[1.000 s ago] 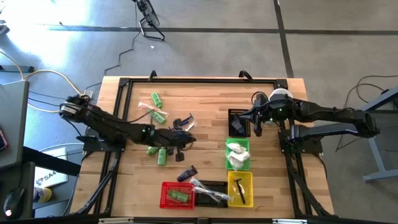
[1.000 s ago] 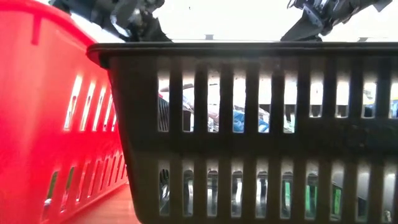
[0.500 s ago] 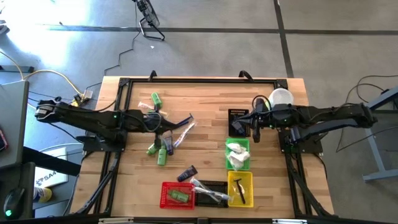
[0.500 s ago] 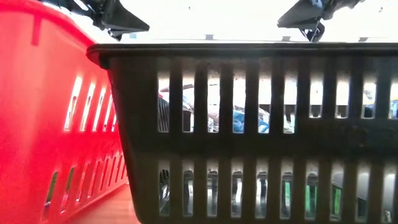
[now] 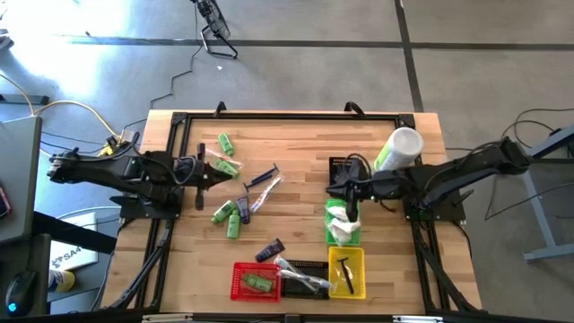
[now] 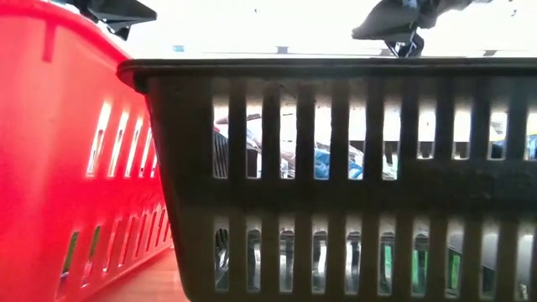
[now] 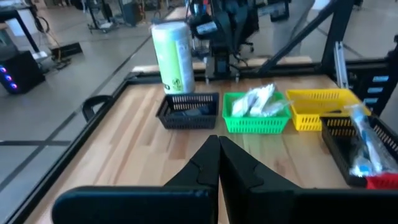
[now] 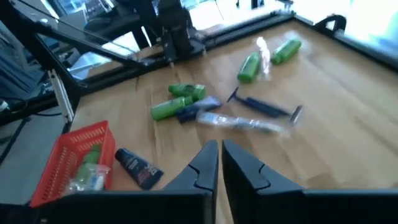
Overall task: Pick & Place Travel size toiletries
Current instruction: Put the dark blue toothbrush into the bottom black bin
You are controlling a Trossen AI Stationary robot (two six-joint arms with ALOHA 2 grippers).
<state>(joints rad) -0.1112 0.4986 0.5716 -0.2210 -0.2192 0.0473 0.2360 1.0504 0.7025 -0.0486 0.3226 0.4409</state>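
Several travel toiletries lie loose on the wooden table: green bottles (image 5: 224, 144) (image 5: 233, 224), a clear-wrapped toothbrush (image 5: 262, 186), a razor (image 8: 267, 109) and a navy tube (image 5: 269, 249). My left gripper (image 5: 204, 170) is shut and empty at the table's left, just left of this pile; it also shows in its wrist view (image 7: 218, 155). My right gripper (image 5: 336, 190) is shut and empty above the seam between the far black basket (image 5: 343, 170) and the green basket (image 5: 343, 222); it also shows in its wrist view (image 8: 220, 158).
Baskets line the right and near side: a red one with a green bottle (image 5: 256, 280), a black one with toothbrushes (image 5: 303, 274), a yellow one with a black item (image 5: 347, 269), a green one with white packets. A tall white-and-green container (image 5: 399, 148) stands to the right of the far black basket.
My left gripper has drawn back from the pile of toiletries toward the table's left edge, empty. My right gripper has moved toward the table's left and a little nearer, from beside the white container to over the black and green baskets.
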